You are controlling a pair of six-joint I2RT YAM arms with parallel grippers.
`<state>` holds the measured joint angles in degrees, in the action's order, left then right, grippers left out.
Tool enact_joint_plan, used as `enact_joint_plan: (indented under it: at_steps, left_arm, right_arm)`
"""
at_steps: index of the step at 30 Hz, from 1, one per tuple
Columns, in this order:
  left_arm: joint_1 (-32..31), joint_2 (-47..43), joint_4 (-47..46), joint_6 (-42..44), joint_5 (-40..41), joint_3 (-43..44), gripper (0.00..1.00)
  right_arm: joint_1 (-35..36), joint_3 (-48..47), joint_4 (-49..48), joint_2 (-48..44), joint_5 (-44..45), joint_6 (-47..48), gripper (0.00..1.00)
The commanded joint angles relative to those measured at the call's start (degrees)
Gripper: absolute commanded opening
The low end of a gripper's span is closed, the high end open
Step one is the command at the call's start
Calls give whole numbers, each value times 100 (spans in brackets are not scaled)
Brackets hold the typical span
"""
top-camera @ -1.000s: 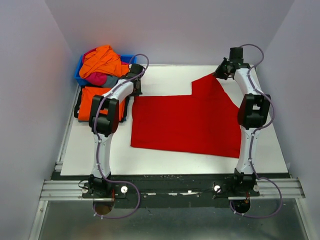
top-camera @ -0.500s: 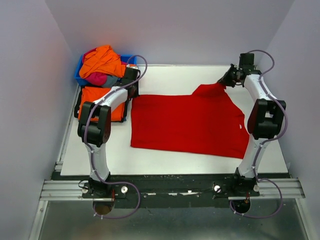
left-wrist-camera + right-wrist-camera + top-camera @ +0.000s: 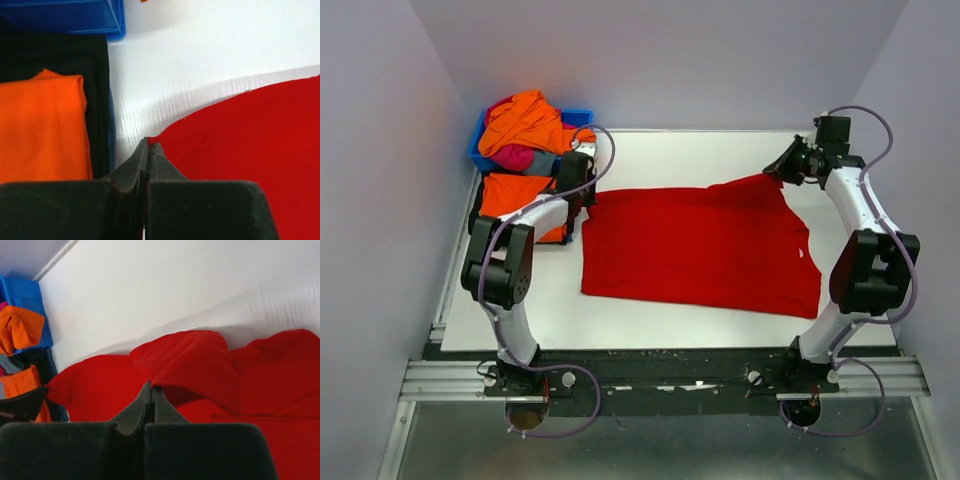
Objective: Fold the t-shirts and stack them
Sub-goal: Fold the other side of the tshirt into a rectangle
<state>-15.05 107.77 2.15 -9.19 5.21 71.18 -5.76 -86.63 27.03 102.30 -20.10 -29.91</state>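
Observation:
A bright red t-shirt lies spread nearly flat on the white table. My left gripper is shut on its far left corner; in the left wrist view the jaws are closed at the tip of the red cloth. My right gripper is shut on the far right corner, holding a raised fold of the shirt well above the table; its jaws are closed. A folded orange t-shirt lies left of the red one. Orange, magenta and grey shirts are piled in the bin.
The blue plastic bin stands at the far left corner. The folded orange shirt rests on a folded black shirt beside my left gripper. Side walls stand close on both sides.
My right arm has swung right and up, pulling the raised far right corner of the red shirt outward and flattening it. My left arm's elbow has moved left; its gripper stays on the corner.

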Motion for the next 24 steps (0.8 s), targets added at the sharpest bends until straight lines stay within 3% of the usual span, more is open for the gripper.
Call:
enact_joint_plan:
  at_steps: [1, 8, 13, 20, 24]
  left_arm:
    - [37, -773, -926, 172, -29, -603, 0]
    - [37, -1459, -1673, 330, -195, -1570, 0]
    - [2, -2170, -2928, 602, -766, -2746, 0]
    - [-77, -2251, -1930, 330, -961, -2618, 0]
    - [-112, -2392, -1412, 400, -671, -2565, 0]
  right_arm:
    - [-101, 392, -22, -623, -205, 108, 1]
    - [-136, 1235, 5, -1501, -249, 108, 1]
    - [-136, 2025, -48, -2318, -135, 99, 1]
    - [-145, 2694, -66, -2996, 32, 73, 1]
    - [-154, 3063, -4, -3321, 94, 91, 1]
